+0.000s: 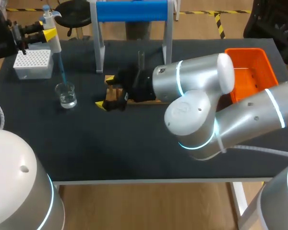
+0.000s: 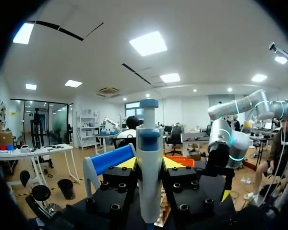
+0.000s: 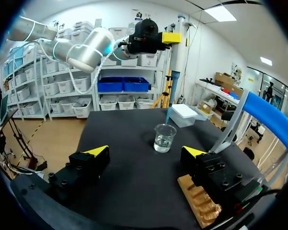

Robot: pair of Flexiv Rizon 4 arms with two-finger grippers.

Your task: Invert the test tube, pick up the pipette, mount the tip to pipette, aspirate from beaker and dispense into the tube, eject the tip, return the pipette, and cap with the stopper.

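My left gripper [image 1: 47, 32] is shut on the white pipette [image 1: 52, 36] at the table's back left and holds it upright. The pipette's blue tip [image 1: 61, 69] points down, its end at the mouth of the glass beaker [image 1: 66, 95], which holds some clear liquid. In the left wrist view the pipette [image 2: 149, 167] stands between the yellow fingers [image 2: 128, 163]. My right gripper [image 1: 105, 92] is open near the table's middle, at the wooden rack [image 1: 115, 94]. Its wrist view has the beaker [image 3: 164, 137] ahead of the open fingers and the rack [image 3: 199, 201] beside one finger. A thin clear tube [image 1: 140, 58] stands upright behind it.
A white tip box [image 1: 33, 63] sits at the back left, just behind the beaker. A stand with a blue bar [image 1: 132, 10] rises at the back middle. An orange bin [image 1: 252, 67] lies at the right, partly behind my right arm.
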